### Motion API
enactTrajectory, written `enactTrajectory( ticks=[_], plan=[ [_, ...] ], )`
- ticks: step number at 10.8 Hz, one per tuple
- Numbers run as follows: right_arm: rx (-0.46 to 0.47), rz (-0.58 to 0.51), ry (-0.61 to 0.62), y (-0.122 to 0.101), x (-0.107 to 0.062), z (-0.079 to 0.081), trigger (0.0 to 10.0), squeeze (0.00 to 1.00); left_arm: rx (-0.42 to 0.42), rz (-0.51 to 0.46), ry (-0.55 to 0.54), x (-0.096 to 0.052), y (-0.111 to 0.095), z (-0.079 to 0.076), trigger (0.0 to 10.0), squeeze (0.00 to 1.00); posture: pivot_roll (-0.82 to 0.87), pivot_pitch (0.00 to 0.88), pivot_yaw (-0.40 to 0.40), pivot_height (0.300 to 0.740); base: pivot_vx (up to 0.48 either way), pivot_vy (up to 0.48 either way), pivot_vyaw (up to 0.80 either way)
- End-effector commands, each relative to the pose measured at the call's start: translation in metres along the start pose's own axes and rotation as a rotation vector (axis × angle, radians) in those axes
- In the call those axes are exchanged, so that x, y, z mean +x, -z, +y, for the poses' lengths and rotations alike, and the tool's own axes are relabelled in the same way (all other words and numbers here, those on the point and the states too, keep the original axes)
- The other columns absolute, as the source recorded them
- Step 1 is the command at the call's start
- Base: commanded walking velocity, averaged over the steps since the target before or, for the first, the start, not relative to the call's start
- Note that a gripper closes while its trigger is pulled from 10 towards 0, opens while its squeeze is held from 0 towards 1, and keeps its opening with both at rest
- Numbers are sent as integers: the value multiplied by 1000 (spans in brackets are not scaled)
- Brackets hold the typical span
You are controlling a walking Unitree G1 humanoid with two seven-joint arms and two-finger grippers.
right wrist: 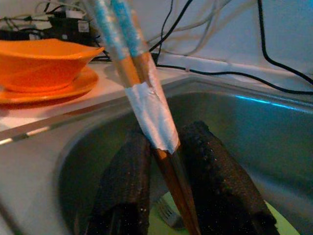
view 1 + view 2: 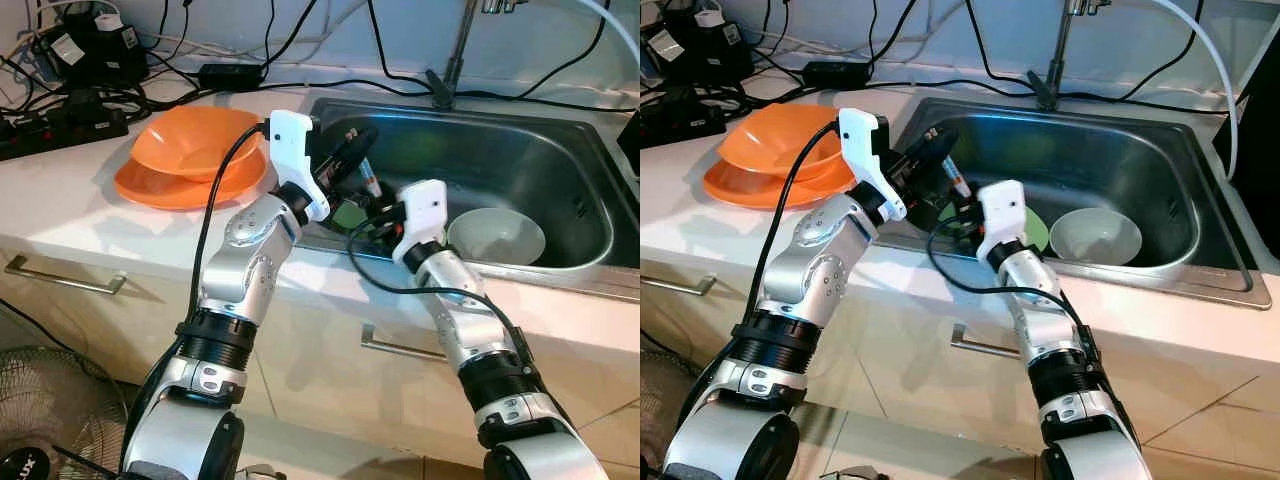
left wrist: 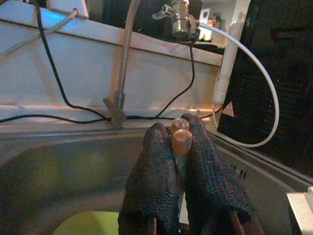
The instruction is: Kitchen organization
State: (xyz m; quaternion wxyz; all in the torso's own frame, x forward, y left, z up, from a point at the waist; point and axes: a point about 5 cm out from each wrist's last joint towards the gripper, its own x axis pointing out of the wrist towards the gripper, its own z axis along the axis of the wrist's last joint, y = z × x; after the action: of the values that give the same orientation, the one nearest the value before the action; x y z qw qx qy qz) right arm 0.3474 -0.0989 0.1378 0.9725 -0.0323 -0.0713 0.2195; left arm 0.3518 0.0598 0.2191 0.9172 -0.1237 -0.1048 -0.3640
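Observation:
My left gripper (image 2: 366,138) reaches over the sink's (image 2: 560,150) near left corner, shut on the upper ends of a pair of wooden chopsticks (image 2: 371,183) that slant down into the basin. In the left wrist view the round wooden ends (image 3: 181,139) sit pinched between the fingers (image 3: 151,171). My right gripper (image 1: 166,133) is just below, fingers (image 1: 220,186) spread on either side of the chopsticks' taped shaft (image 1: 149,110), with a gap on one side. A green plate (image 2: 1037,230) lies under them on the sink floor, and a white bowl (image 2: 497,235) sits to its right.
An orange bowl (image 2: 195,140) rests on an orange plate (image 2: 150,188) on the counter left of the sink. Power strips and cables (image 2: 60,120) crowd the back left. The faucet (image 2: 455,50) rises behind the basin. A fan (image 2: 40,420) stands on the floor at lower left.

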Motion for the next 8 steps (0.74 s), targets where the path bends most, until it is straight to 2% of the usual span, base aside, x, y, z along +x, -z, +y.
enactTrajectory(
  ticks=[1, 2, 6, 8],
  plan=[
    [17, -5, 31, -2, 2, -6, 0, 0, 0, -17, -17, -2, -5, 4, 10000, 471, 54, 0, 23, 740, 0, 0, 0],
    [16, -5, 33, -2, 2, -7, 0, 0, -7, -22, -30, -2, -5, 5, 10000, 1000, 53, 0, 23, 740, 0, 0, 0],
    [22, 2, 47, 0, 3, -9, 0, 0, -20, -34, -32, -6, -7, 7, 10000, 1000, 63, 0, 17, 740, 0, 0, 0],
    [15, 10, 84, -1, 6, -18, 0, 0, 0, 3, -54, -16, -1, 14, 10000, 1000, 66, 0, 15, 740, 0, 0, 0]
  ],
)
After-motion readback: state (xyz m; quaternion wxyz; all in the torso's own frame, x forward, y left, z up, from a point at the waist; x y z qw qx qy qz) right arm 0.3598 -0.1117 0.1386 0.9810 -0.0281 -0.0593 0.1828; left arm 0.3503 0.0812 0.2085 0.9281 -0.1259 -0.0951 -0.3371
